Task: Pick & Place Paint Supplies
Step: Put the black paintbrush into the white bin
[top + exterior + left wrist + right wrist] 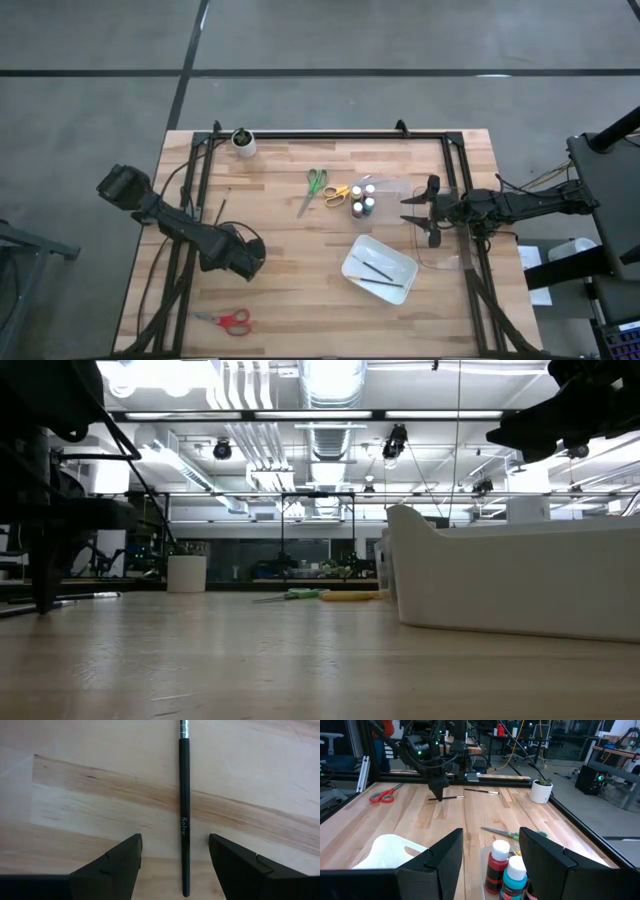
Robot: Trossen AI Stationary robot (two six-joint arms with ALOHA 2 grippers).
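Observation:
A thin dark brush (184, 810) lies flat on the wooden table, and my left gripper (175, 851) points down over it, open. One finger stands on each side of the handle without touching it; the right wrist view shows this gripper (439, 790) low over the brush (451, 797). My right gripper (490, 850) waits open at the table's right side (420, 208), near the red paint bottle (496, 865) and the teal one (515, 876). The red scissors (230, 320) lie near the front left. The green scissors (314, 186) and yellow scissors (338, 193) lie mid-table.
A white tray (352, 262) holding thin brushes (378, 271) sits right of centre, large in the low view (510, 580). A white cup (243, 143) stands at the far edge. A second brush (481, 791) lies on the table beyond my left gripper. Bare wood surrounds the left gripper.

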